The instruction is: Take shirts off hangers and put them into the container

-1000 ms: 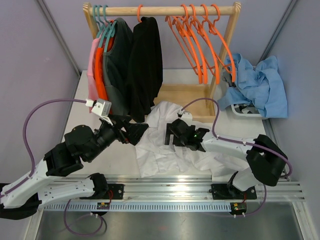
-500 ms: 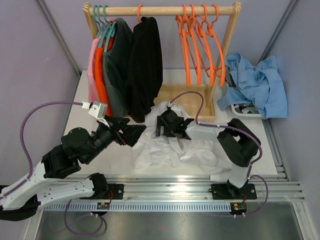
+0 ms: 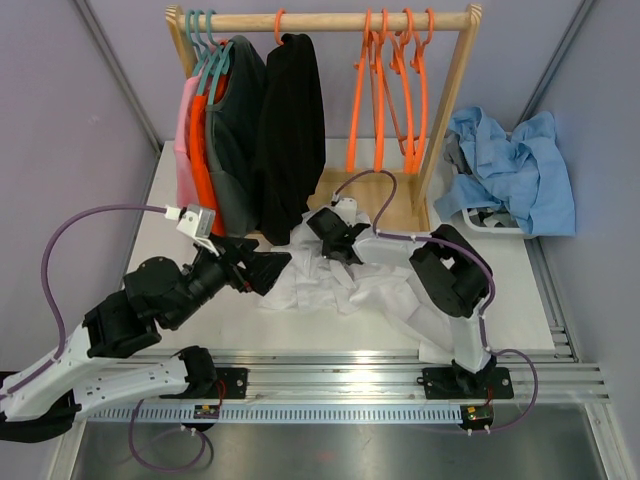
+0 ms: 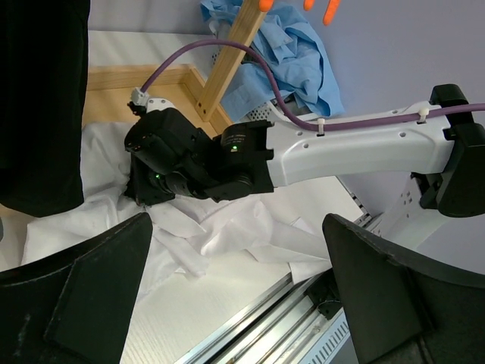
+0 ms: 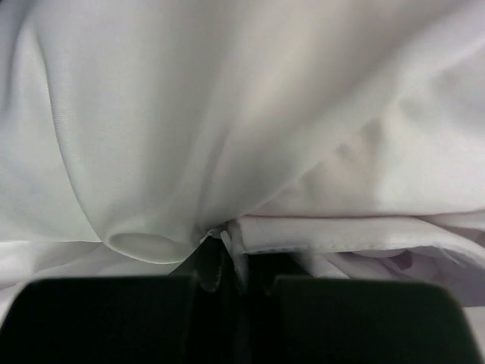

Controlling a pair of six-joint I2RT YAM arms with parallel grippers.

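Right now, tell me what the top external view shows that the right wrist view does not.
Only top external: the rack with the black shirt, empty orange hangers, light blue shirts heaped on the container, and the open left end effector. Only right wrist: a fold of fabric pinched in the shut right end effector. Both: the white shirt.

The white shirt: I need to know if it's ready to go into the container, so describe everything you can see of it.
The white shirt is thin, smooth fabric, off any hanger, lying crumpled in loose folds on the table just in front of the wooden rack base. The right gripper is closed on a pinched fold at its rack-side edge. Collar and buttons cannot be made out.
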